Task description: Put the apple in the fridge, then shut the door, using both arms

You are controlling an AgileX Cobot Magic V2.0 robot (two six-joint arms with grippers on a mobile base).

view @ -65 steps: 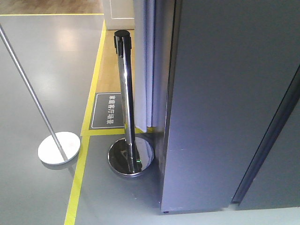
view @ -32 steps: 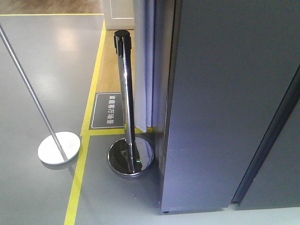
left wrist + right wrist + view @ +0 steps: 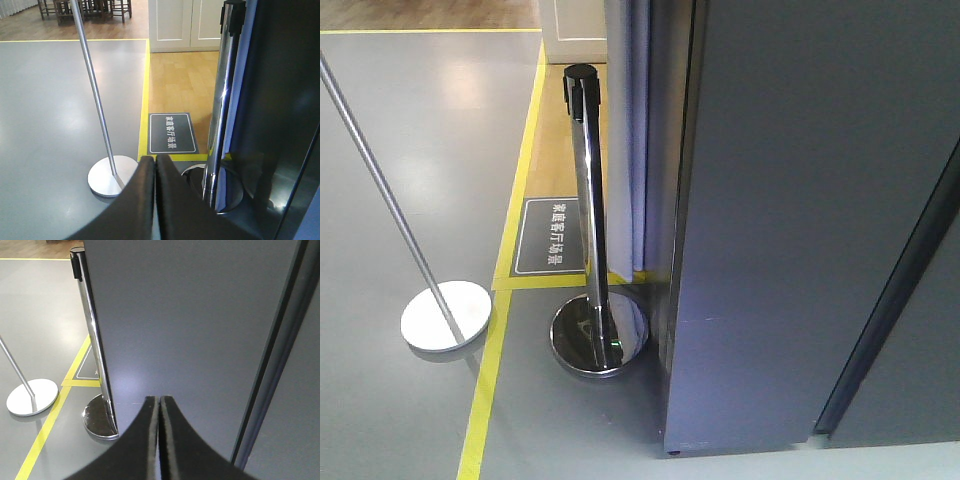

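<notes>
The apple is not in view. The fridge door (image 3: pixel 790 200) fills the right of the front view with its dark grey outside; a thin white strip (image 3: pixel 625 130) shows along its left edge. It also fills the right wrist view (image 3: pixel 190 315). A dark gap (image 3: pixel 895 300) separates it from the adjoining grey panel (image 3: pixel 930 360). The fridge's inside is hidden. My left gripper (image 3: pixel 154 159) is shut and empty, pointing at the floor beside the fridge's dark side (image 3: pixel 280 110). My right gripper (image 3: pixel 159 399) is shut and empty, facing the door close up.
A chrome barrier post (image 3: pixel 588 190) with a round base (image 3: pixel 598 337) stands just left of the fridge. A thin pole on a white disc base (image 3: pixel 445 315) stands further left. Yellow floor tape (image 3: pixel 490 370) and a grey floor sign (image 3: pixel 552 235) lie there.
</notes>
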